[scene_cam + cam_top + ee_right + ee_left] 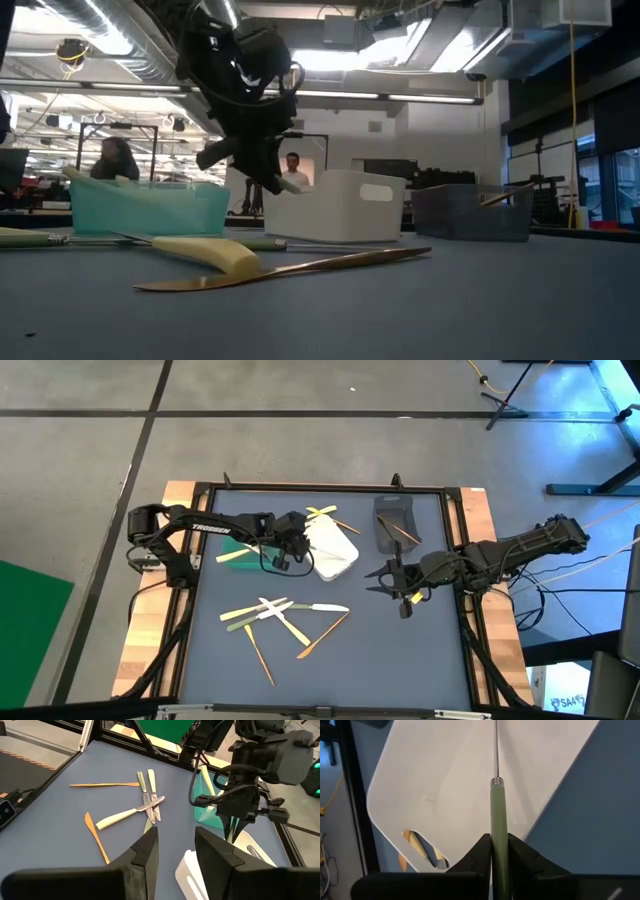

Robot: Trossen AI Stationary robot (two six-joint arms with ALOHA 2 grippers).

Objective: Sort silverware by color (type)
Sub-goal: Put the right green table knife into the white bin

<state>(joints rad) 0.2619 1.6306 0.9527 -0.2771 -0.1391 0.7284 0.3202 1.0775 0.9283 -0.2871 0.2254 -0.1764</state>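
Note:
My left gripper (300,550) hangs over the white container (338,555), shut on a light green-handled utensil (499,810) whose silver shaft (496,750) reaches out over the container's inside. My right gripper (402,596) stands open and empty above the mat, right of the white container. Several pieces of silverware (285,615) in pale yellow, light green, orange-brown and silver lie crossed on the mat near the front. A pale yellow piece (238,556) lies in the green container (245,545). Orange-brown pieces (400,530) lean in the grey container (393,520). My left gripper pinches the utensil's green handle (499,851) between its two fingers (475,857), back from the metal collar. The fingers slant down from the table's left and lie along the utensil. The utensil is lifted clear, its silver end pointing down over the white container.
Pale yellow pieces (322,514) lie on the mat just behind the white container. The three containers stand in a row at the back of the mat. The mat's black frame (195,560) edges it. People (112,160) show in the room beyond the table.

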